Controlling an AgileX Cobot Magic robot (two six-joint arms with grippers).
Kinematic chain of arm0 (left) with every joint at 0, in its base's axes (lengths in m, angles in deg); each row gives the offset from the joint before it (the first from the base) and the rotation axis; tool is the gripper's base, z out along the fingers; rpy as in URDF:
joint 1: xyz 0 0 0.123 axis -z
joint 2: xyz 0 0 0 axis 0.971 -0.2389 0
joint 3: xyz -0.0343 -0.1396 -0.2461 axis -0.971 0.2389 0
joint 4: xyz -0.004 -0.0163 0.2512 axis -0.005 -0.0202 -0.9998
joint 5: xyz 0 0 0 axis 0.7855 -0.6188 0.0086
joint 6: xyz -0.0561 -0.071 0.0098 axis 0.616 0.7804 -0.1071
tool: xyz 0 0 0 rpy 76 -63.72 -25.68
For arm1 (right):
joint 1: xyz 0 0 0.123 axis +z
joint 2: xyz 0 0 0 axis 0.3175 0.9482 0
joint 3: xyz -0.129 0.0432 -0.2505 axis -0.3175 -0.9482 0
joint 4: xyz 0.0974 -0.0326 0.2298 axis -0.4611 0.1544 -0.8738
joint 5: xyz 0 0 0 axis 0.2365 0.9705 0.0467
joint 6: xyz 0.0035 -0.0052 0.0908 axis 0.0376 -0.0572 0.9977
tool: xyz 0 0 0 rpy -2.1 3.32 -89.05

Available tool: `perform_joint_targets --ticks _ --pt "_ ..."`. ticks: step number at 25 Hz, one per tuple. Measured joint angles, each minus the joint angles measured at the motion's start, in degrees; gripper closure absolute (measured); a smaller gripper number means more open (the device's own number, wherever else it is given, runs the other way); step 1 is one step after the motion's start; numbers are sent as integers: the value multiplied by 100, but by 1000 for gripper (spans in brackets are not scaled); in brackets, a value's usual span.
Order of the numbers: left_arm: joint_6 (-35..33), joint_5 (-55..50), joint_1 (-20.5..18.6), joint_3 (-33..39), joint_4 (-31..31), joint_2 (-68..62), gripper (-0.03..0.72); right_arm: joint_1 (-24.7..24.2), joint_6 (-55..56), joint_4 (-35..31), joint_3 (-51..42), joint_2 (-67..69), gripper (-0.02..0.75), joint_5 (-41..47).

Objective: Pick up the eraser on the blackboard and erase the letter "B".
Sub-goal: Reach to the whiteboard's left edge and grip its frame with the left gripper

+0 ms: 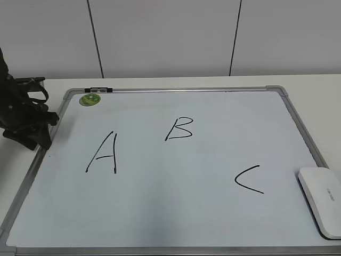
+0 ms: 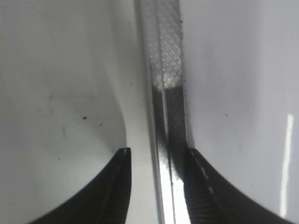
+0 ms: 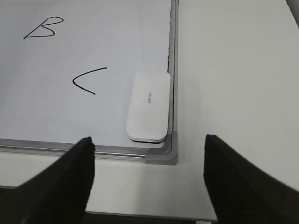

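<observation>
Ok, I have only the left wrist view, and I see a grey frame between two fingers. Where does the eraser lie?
Observer: The eraser lies flat on the blackboard, in the corner nearest the right gripper, beside the frame.
Operator: Does the right gripper hold it?
Observer: No. Its fingers stand wide open and do not touch the eraser.
Operator: And the letter "B"?
Observer: The letter "B" is whole, not erased. In the exterior view it stands between the A and the C, left to right.
</observation>
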Motion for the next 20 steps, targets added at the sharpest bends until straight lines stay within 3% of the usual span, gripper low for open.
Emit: perform_joint_targets --ticks 7,13,20 --pt "0 -10 0 -35 32 -27 470 0 0 0 0 0 199 0" --pt "0 -22 0 -39 69 -27 608 0 0 0 0 0 199 0" --pt "0 -22 0 -39 80 -27 622 0 0 0 0 0 199 0"
